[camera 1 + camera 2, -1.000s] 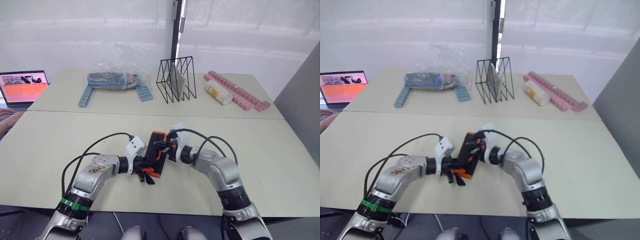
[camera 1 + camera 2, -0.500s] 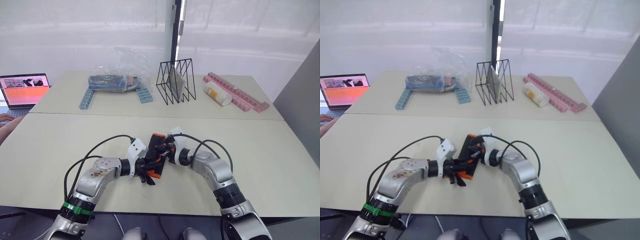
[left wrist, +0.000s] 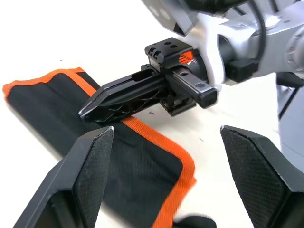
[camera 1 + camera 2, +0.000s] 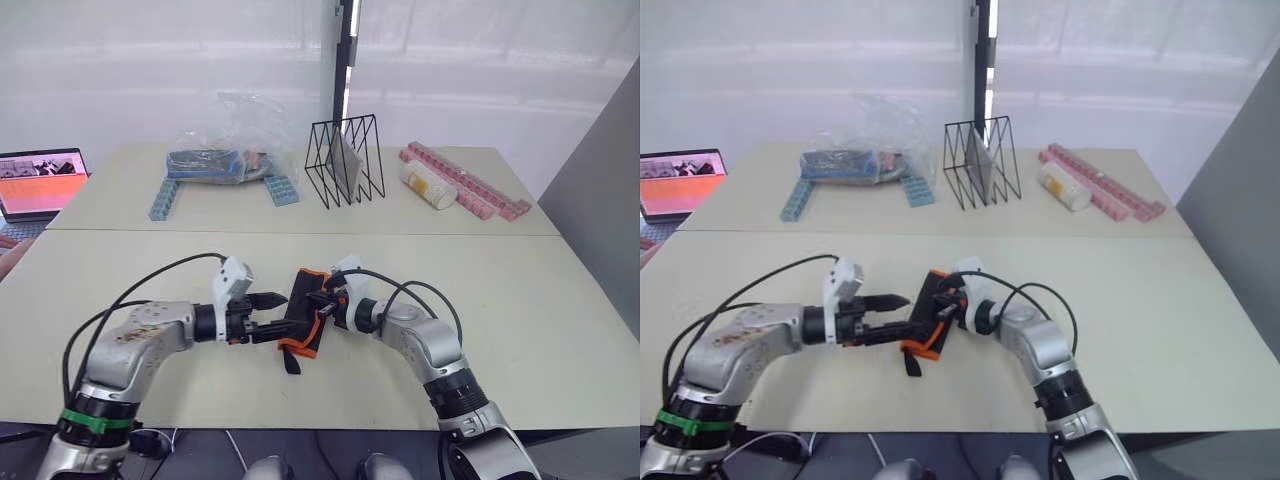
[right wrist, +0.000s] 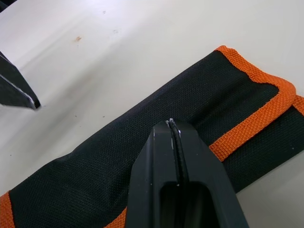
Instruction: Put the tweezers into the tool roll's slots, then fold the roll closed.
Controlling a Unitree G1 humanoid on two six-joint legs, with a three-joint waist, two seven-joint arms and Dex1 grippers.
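Note:
The tool roll [image 4: 305, 322] lies folded on the table, black outside with orange edging, its short black strap [image 4: 290, 361] trailing toward the front. The slots and the tweezers are hidden inside the fold. My right gripper [image 4: 322, 301] is shut, and its closed fingertips [image 5: 173, 124] rest on the roll's black fabric [image 5: 109, 161] near the orange edge. My left gripper [image 4: 270, 316] stands open just left of the roll, its two fingers [image 3: 92, 159] spread apart and clear of the fabric [image 3: 52, 107]. The left wrist view shows the right gripper's closed fingers [image 3: 126, 97] lying across the roll.
At the back stand a black wire rack [image 4: 345, 160], a plastic bag [image 4: 225, 160] between two blue toothed bars [image 4: 165, 196], a white cylinder [image 4: 428, 185] and pink toothed bars [image 4: 470, 186]. A laptop [image 4: 40, 180] sits at the far left.
My left gripper has opened and drawn back to the left, off the roll. The right gripper stays shut on top of the roll. The camera has shifted a little.

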